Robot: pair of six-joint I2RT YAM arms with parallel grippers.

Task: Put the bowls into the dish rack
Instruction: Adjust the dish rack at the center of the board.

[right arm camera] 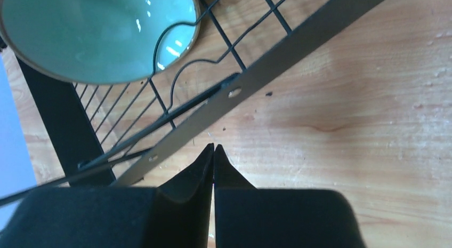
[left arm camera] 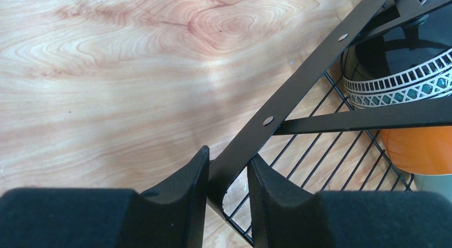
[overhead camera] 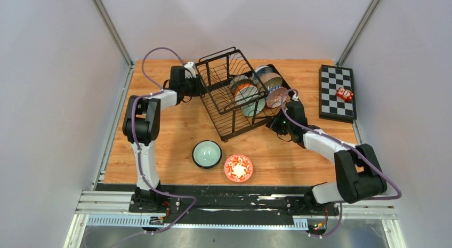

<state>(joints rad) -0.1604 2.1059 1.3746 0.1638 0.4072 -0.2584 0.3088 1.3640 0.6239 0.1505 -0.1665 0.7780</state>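
Dish rack (left arm camera: 298,82) rail pinched in left hand (left arm camera: 228,158); right hand (right arm camera: 214,148) closed, empty, just beside it.

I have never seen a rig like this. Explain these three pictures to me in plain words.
These are two robot arms bolted at the near edge of a wooden table. The wide picture looks down from above, with the left arm on the left and the right arm on the right. The other two come from a camera on each wrist, looking along its black fingers. On the table are a black wire dish rack with several bowls in it, a pale green bowl and an orange-red floral bowl outside it, and a checkered board. The left arm's fingers clasp a bar of the rack's frame. The right arm's fingers are pressed together, holding nothing, beside the rack.
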